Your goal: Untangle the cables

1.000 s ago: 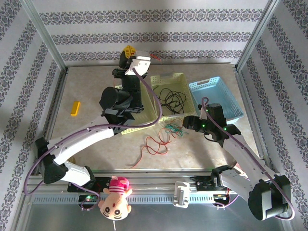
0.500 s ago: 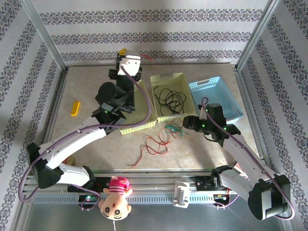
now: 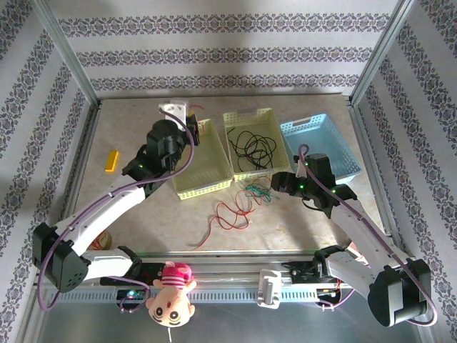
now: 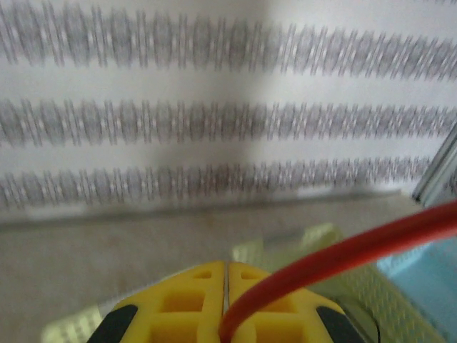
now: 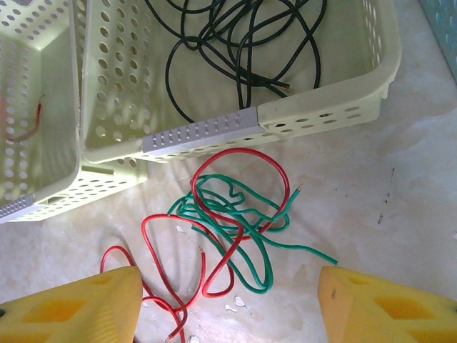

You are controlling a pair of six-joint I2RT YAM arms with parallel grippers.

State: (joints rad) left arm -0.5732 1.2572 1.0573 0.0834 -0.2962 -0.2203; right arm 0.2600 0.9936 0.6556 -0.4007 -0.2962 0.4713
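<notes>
Red cable [image 5: 246, 151] & green cable [image 5: 235, 227] are seen tangled on the desk [image 3: 143, 128], just in front of the mid basket [image 3: 250, 113]. Black cable [image 5: 243, 43] is coiled inside it. A 2nd red cable [image 4: 343, 254] is pinched tight by the left gripper [image 4: 226, 300], up over the left basket [image 3: 203, 189]. Right gripper [image 5: 228, 289] is held wide apart above the tangle, nothing in it. Desk is beige & speckled; walls [image 3: 228, 43] are covered w/ striped paper. Blue basket [image 3: 314, 121] is set at right, yellow block [image 3: 111, 160] far left.

red cable [image 5: 246, 151], green cable [image 5: 207, 214], black cable [image 5: 168, 82], pale yellow basket [image 5: 321, 100]
</notes>
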